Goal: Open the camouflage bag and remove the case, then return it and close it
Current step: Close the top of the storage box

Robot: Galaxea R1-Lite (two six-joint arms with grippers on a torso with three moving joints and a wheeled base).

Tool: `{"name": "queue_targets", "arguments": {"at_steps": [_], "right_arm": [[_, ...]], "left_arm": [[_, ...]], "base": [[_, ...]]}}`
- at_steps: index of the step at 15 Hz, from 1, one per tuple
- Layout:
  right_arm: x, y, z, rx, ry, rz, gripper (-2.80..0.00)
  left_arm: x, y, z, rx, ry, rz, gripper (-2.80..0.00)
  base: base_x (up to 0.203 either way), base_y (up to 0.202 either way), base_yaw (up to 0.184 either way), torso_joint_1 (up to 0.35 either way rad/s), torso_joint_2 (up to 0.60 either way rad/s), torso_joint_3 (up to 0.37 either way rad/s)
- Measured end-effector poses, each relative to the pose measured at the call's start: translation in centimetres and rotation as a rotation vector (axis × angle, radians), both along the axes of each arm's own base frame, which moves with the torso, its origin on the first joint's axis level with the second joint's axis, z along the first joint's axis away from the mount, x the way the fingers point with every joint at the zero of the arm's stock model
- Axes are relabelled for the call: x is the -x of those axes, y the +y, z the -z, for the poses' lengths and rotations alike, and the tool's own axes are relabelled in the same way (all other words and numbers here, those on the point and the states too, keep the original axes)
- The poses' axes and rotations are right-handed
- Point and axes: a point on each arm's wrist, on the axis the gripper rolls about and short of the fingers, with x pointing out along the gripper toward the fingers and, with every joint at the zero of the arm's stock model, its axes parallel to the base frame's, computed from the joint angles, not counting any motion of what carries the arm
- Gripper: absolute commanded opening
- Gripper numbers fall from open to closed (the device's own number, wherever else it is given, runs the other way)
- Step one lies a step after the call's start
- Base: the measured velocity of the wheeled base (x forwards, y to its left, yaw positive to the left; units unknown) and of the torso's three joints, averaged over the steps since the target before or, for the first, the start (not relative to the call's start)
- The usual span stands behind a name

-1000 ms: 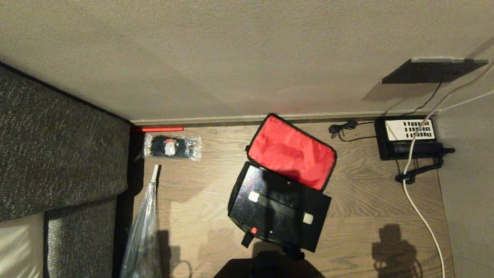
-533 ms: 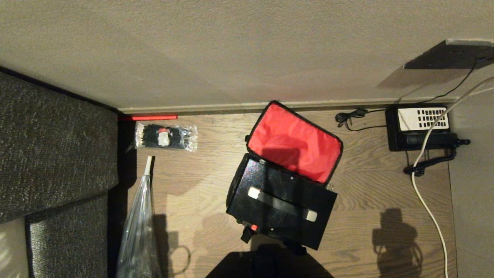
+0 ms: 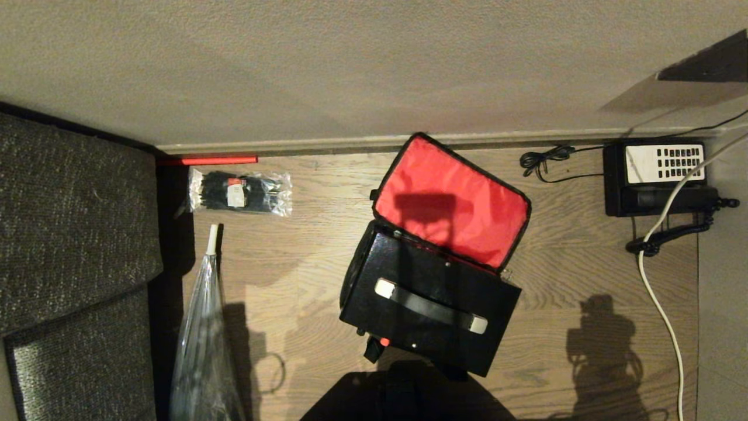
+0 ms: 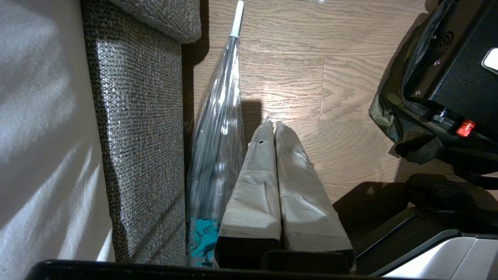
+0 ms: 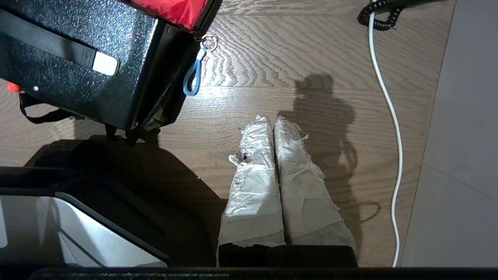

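The camouflage bag (image 3: 467, 210) lies on the wood floor in the head view's middle, its red-lined lid thrown back toward the wall. A black case (image 3: 409, 272) with a black strap handle sits in the bag's mouth, filling it. Olive bag fabric (image 4: 383, 112) shows under the case in the left wrist view. My left gripper (image 4: 271, 123) hangs shut and empty over bare floor beside the bag, its taped fingers pressed together. On the bag's other side my right gripper (image 5: 271, 118) is shut and empty too, near a blue zipper loop (image 5: 192, 79). Neither gripper appears in the head view.
A grey sofa (image 3: 70, 234) fills the left side, with a clear plastic-wrapped long thing (image 3: 201, 339) leaning along it. A packet of black cable ties (image 3: 239, 193) lies near the wall. A black desk phone (image 3: 660, 175) and a white cable (image 3: 660, 292) are at the right.
The whole head view has shifted: the wall edge sits higher and the floor things look a little nearer, so the camera moved. The bag, the case and both grippers have stayed put.
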Motion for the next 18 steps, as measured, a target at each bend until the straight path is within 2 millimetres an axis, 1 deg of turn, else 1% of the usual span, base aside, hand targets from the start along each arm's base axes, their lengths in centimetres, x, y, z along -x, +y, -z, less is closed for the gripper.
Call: {"name": "queue_targets", "arguments": {"at_steps": [3, 4, 5, 6, 7, 9, 10, 11, 12, 13, 14, 15, 16, 17, 18], "right_arm": [[0.1, 0.0, -0.2, -0.010, -0.004, 0.003, -2.80], [0.4, 0.0, -1.2, -0.016, -0.019, 0.000, -2.80], [1.1, 0.0, -2.9, -0.029, -0.059, -0.006, -2.80], [2.3, 0.1, -5.0, -0.051, -0.093, -0.020, -2.80], [3.9, 0.1, -7.2, -0.077, -0.120, -0.048, -2.80], [6.5, 0.2, -10.3, -0.155, -0.090, -0.098, -2.80], [6.6, 0.2, -11.7, -0.220, -0.031, -0.112, -2.80], [5.9, 0.1, -12.7, -0.270, 0.024, -0.118, -2.80], [3.9, 0.1, -14.3, -0.330, 0.089, -0.123, -2.80], [1.0, 0.1, -15.8, -0.381, 0.159, -0.120, -2.80], [-2.0, 0.3, -16.7, -0.417, 0.222, -0.114, -2.80], [-6.2, 0.5, -17.2, -0.453, 0.293, -0.104, -2.80], [-10.6, 0.8, -16.9, -0.481, 0.363, -0.091, -2.80], [-14.6, 1.2, -16.0, -0.504, 0.418, -0.080, -2.80], [-18.6, 1.5, -14.5, -0.525, 0.461, -0.070, -2.80]], "left_arm": [[0.0, 0.0, 0.0, 0.000, -0.001, 0.000, -2.80], [0.0, 0.0, 0.0, 0.000, 0.000, 0.001, -2.80], [0.0, 0.0, 0.0, 0.000, 0.000, 0.000, -2.80], [0.0, 0.0, 0.0, 0.000, 0.000, 0.000, -2.80], [0.0, 0.0, 0.0, 0.000, 0.000, 0.000, -2.80], [0.0, 0.0, 0.0, 0.000, 0.000, 0.000, -2.80], [0.0, 0.0, 0.0, 0.000, 0.001, 0.000, -2.80], [0.0, 0.0, 0.0, 0.000, 0.000, 0.000, -2.80], [0.0, 0.0, 0.0, 0.000, 0.000, 0.000, -2.80], [0.0, 0.0, 0.0, 0.000, 0.000, 0.000, -2.80], [0.0, 0.0, 0.0, 0.000, 0.001, 0.000, -2.80], [0.0, 0.0, 0.0, 0.000, 0.000, 0.000, -2.80], [0.0, 0.0, 0.0, 0.000, 0.000, 0.000, -2.80], [0.0, 0.0, 0.0, -0.001, 0.000, 0.000, -2.80], [0.0, 0.0, 0.0, 0.000, 0.000, 0.000, -2.80]], "base": [[0.000, 0.000, 0.000, 0.000, 0.00, 0.000], [0.000, 0.000, 0.000, 0.000, 0.00, 0.000], [0.000, 0.000, 0.000, 0.000, 0.00, 0.000], [0.000, 0.000, 0.000, 0.000, 0.00, 0.000], [0.000, 0.000, 0.000, 0.000, 0.00, 0.000], [0.000, 0.000, 0.000, 0.000, 0.00, 0.000], [0.000, 0.000, 0.000, 0.000, 0.00, 0.000], [0.000, 0.000, 0.000, 0.000, 0.00, 0.000], [0.000, 0.000, 0.000, 0.000, 0.00, 0.000], [0.000, 0.000, 0.000, 0.000, 0.00, 0.000], [0.000, 0.000, 0.000, 0.000, 0.00, 0.000], [0.000, 0.000, 0.000, 0.000, 0.00, 0.000], [0.000, 0.000, 0.000, 0.000, 0.00, 0.000], [0.000, 0.000, 0.000, 0.000, 0.00, 0.000], [0.000, 0.000, 0.000, 0.000, 0.00, 0.000]]}}
